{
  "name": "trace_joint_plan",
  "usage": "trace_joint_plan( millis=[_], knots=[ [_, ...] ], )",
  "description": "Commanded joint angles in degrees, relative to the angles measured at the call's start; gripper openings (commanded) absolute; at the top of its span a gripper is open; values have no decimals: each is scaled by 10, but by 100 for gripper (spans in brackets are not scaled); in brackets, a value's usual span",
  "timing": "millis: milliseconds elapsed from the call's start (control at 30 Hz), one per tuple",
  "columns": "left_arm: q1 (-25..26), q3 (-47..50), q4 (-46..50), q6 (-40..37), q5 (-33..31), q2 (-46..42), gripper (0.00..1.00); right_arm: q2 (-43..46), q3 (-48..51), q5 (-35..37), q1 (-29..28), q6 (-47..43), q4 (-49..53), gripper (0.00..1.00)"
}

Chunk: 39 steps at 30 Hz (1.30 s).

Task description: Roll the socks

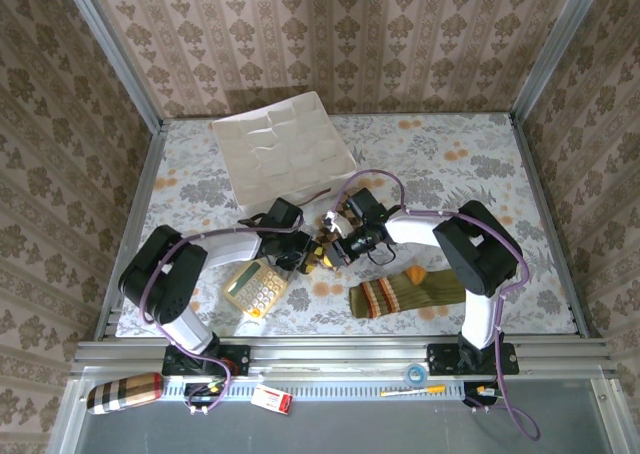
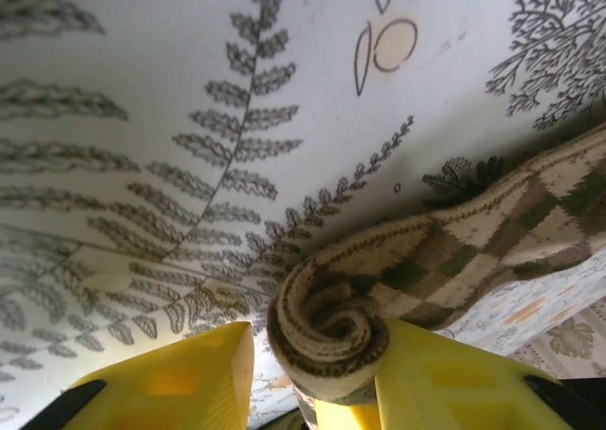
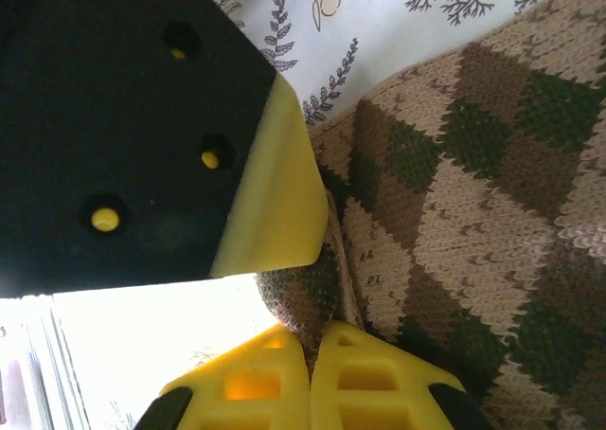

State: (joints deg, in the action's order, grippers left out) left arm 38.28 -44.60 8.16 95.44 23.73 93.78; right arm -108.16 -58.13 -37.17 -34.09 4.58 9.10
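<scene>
The brown-and-tan argyle sock (image 2: 454, 245) lies on the flowered cloth with its end wound into a tight spiral roll (image 2: 327, 331). My left gripper (image 2: 317, 333) is open around that roll: the right finger (image 2: 445, 373) touches it, while the left finger (image 2: 180, 383) stands a little apart. My right gripper (image 3: 311, 333) is shut on a pinched fold of the argyle sock (image 3: 454, 193), with the left gripper's yellow-tipped finger (image 3: 275, 193) close above. Both grippers meet at mid-table (image 1: 318, 249). The olive sock (image 1: 420, 289), with a striped orange-brown cuff, lies flat to the right front.
A yellow calculator (image 1: 255, 286) lies just left of the grippers, under the left arm. A white moulded tray (image 1: 282, 154) stands behind them. On the front rail are a plaid roll (image 1: 125, 392), a small red box (image 1: 270, 399) and a tape roll (image 1: 418, 374).
</scene>
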Motion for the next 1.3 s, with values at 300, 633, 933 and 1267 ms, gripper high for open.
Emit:
trace_joint_plan(
  millis=[300, 633, 933, 1267],
  knots=[
    [22, 15, 132, 74, -29, 15, 0, 65, 71, 95, -15, -50, -31, 16],
    [28, -53, 304, 134, -38, -7, 0, 274, 233, 424, -198, -270, -173, 29],
    [17, -71, 297, 131, -30, 15, 0, 225, 209, 509, -284, -346, -200, 31],
    [7, -75, 293, 115, -28, 19, 0, 144, 180, 555, -306, -368, -226, 30]
  ],
)
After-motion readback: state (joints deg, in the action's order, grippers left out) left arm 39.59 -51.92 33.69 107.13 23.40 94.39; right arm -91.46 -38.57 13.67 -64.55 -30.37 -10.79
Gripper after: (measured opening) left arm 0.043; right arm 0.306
